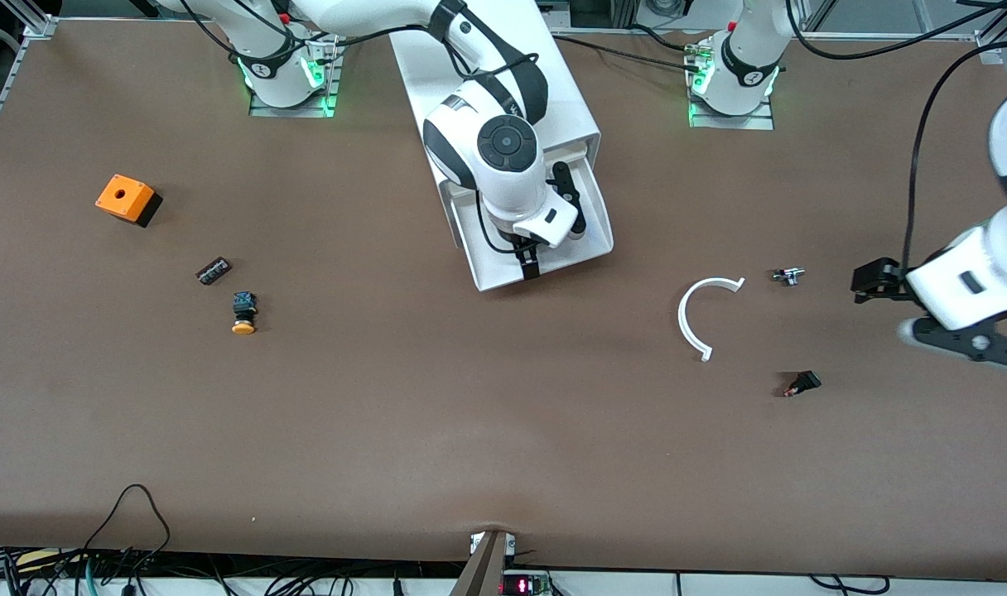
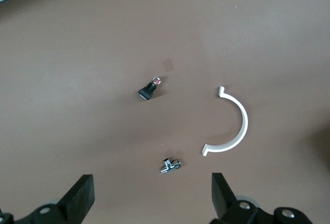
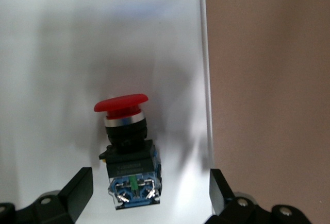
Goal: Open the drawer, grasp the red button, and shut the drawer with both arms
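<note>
Drawer (image 1: 590, 240) pulled out; right gripper (image 3: 149, 195) over it, jaws spread wide, button (image 3: 129, 154) between them, ungripped; left gripper (image 2: 152, 198) moves wide open, empty

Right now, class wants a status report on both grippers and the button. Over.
Right gripper open over drawer, straddling red button. Left gripper open, moving above white arc. Nothing blocking.

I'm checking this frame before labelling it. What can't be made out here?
- Front view: the button, hidden in the drawer under the right arm; only the right wrist view shows it.
- Front view: the right gripper, mostly covered by its own wrist.
- Front view: the left gripper, blurred.
</note>
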Tool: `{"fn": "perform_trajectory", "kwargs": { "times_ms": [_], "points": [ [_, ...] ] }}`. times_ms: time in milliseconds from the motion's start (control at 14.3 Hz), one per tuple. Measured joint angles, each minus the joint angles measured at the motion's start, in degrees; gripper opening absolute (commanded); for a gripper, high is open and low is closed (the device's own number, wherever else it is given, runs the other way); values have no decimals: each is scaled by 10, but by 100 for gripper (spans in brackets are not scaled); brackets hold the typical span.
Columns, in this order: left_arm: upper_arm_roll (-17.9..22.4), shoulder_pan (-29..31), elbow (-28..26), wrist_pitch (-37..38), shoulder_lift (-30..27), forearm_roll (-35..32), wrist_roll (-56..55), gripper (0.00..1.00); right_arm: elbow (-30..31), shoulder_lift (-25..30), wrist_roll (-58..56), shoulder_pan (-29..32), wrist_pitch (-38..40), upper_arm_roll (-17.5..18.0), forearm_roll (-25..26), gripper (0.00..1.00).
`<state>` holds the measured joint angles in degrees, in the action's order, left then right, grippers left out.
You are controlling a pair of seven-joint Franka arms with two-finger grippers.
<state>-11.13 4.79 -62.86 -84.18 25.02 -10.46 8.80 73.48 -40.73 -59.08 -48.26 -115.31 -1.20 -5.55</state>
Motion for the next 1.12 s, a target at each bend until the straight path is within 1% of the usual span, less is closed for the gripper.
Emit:
{"fn": "perform_trajectory", "kwargs": {
  "times_ms": [140, 210, 280, 419, 489, 559, 629, 699, 839, 909, 979, 1119],
  "points": [
    [-1, 3, -6, -7, -15, 2, -48, 100, 0, 0, 0, -1, 0, 0, 0, 91],
    [-2, 3, -24, -29, -28, 3, -68, 100, 0, -1, 0, -3, 0, 0, 3, 90],
    [-2, 4, -60, -66, -48, 11, -83, 100, 0, -2, 0, -5, 0, 0, 9, 87],
    [-2, 19, -161, -144, -103, 47, -97, 100, 0, -3, 0, -8, 0, 0, 17, 85],
    [-1, 30, -204, -164, -128, 59, -97, 100, 0, -3, 0, -8, 0, 0, 17, 84],
    [-1, 40, -236, -171, -149, 66, -97, 100, 0, -3, 0, -8, 0, 0, 18, 82],
    [-1, 45, -255, -171, -164, 68, -97, 100, 0, -3, 0, -8, 0, 0, 18, 82],
    [-1, 47, -266, -166, -174, 70, -97, 100, 0, -3, 0, -8, 0, 0, 18, 81],
    [-3, 48, -272, -139, -183, 70, -97, 100, 0, -3, 0, -8, 0, -1, 19, 77],
    [-3, 48, -272, -126, -186, 70, -97, 100, 0, -3, -1, -8, 0, -2, 19, 65],
    [-3, 48, -272, -118, -187, 70, -97, 100, 0, -3, -1, -8, 0, -3, 19, 56],
    [-4, 48, -272, -114, -188, 70, -97, 100, 0, -3, -2, -8, 0, -4, 19, 56]
  ]
}}
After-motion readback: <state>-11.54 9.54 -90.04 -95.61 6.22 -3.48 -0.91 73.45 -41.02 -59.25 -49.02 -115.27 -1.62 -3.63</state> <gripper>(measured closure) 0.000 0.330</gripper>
